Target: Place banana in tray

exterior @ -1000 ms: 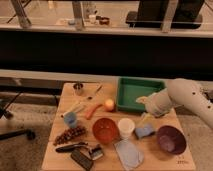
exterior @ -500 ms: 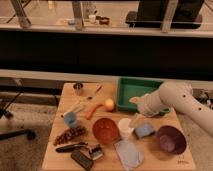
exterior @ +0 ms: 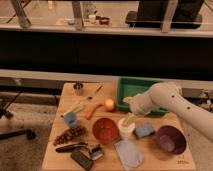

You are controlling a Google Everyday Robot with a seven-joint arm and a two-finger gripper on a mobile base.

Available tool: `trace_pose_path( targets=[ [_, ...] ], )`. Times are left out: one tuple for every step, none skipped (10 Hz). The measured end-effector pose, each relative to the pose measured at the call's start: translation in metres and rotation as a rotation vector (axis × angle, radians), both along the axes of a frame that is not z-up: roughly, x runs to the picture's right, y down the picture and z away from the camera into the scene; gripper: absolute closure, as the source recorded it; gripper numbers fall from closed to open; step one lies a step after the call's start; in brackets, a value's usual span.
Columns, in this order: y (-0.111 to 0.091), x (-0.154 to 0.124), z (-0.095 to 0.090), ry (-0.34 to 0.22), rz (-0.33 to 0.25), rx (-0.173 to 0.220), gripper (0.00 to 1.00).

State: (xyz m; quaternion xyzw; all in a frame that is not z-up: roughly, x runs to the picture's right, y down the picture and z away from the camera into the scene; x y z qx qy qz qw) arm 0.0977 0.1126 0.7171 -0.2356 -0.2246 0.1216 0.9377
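The banana [exterior: 75, 107] is a slender pale yellow piece lying on the wooden table at the left, just above a small blue cup [exterior: 70, 119]. The green tray [exterior: 131, 89] stands at the back right of the table. My white arm reaches in from the right across the tray's front edge. My gripper [exterior: 127, 119] hangs just above a white cup [exterior: 126, 130], between the red bowl and a blue sponge. It is well to the right of the banana and holds nothing that I can see.
An orange stick [exterior: 92, 110] and a round orange fruit [exterior: 109, 104] lie between banana and tray. A red bowl [exterior: 105, 130], purple bowl [exterior: 170, 140], blue sponge [exterior: 144, 131], grapes [exterior: 70, 134], a metal cup [exterior: 78, 88] and dark items along the front edge share the table.
My arm has swung left and forward, from the tray's right front corner to above the white cup. The banana and the other things have not moved.
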Motion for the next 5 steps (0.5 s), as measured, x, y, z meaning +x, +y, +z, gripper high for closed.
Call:
trace_pose_path(
  targets=[
    [0.000, -0.006, 0.002, -0.005, 0.003, -0.002, 0.20],
    [-0.001, -0.011, 0.003, -0.009, 0.005, -0.003, 0.20],
    [-0.003, -0.018, 0.004, -0.014, 0.005, -0.002, 0.20],
    [-0.004, -0.023, 0.005, -0.019, 0.003, -0.002, 0.20],
    [-0.007, -0.029, 0.006, -0.026, 0.001, -0.002, 0.20]
  ],
)
